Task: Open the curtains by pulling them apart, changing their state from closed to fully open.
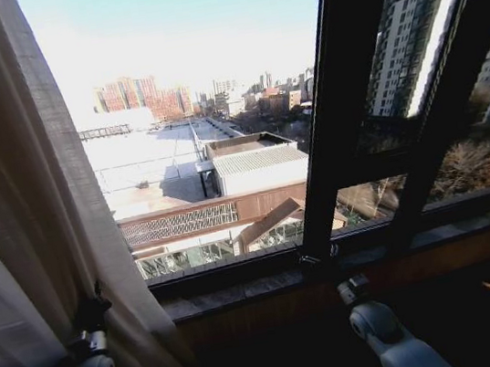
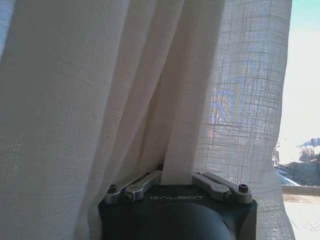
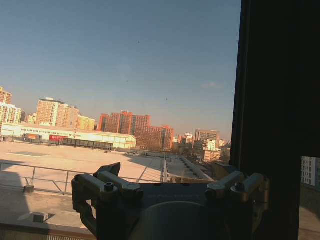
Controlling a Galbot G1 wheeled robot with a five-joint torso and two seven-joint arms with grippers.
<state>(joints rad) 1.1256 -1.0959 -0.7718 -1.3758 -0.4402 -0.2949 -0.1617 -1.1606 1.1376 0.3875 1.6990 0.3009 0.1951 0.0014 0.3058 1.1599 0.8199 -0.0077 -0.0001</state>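
Observation:
The sheer cream curtains (image 1: pixel 17 199) hang bunched in pleats at the left side of the window. My left gripper (image 1: pixel 89 316) is low in the fabric and shut on a fold of it. In the left wrist view that fold of the curtains (image 2: pixel 100 100) runs up from between the jaws of the left gripper (image 2: pixel 177 176). My right gripper (image 1: pixel 348 286) sits at the sill beside the dark window post. It is open and holds nothing in the right wrist view (image 3: pixel 172 180). The glass between the two arms is uncovered.
A dark window post (image 1: pixel 344 104) slants up right of centre, and it stands close by the right gripper as the post (image 3: pixel 270 100). A stone sill (image 1: pixel 242 290) runs under the glass. Rooftops and towers lie outside.

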